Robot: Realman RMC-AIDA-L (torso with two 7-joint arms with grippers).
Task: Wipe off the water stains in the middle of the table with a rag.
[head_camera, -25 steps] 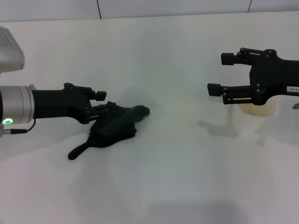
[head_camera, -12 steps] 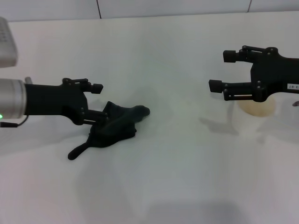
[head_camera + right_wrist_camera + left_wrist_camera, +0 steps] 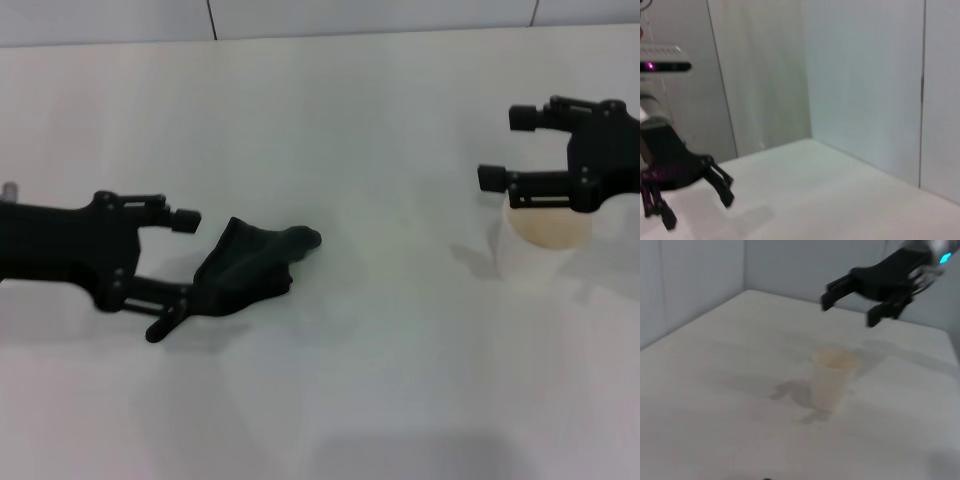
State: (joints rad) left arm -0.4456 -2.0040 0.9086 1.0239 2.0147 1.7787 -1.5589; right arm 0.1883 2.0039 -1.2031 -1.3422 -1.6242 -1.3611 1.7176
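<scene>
Leftmost over the white tabletop (image 3: pixel 400 380), the left gripper (image 3: pixel 180 262) is raised at the near-left, its fingers (image 3: pixel 183 220) spread wide and holding nothing. One finger tip hangs clear of the cloth, while the lower one hangs above the edge of the dark rag (image 3: pixel 250 265). The rag rests crumpled in a heap left of centre, one tail trailing toward the near side under the lower finger. No grip on it can be seen.

At the middle of the tabletop, no water stains can be made out from the head view, so the pictures do not settle whether that patch is wet or already dry. An open gripper beside a loose rag fits either a reach for the cloth or a release after wiping.

Should the rag be taken up, a sound hold would likely mean closing on the thick bunched part, not the thin tail, so the cloth stays flat under the fingers as it is dragged across the centre.

Farther right, a pale paper cup (image 3: pixel 545 235) stands upright, near enough that a broad sweep could tip it. Above it hovers the right gripper (image 3: pixel 508 147), fingers apart and empty, clear of the cup's rim.
</scene>
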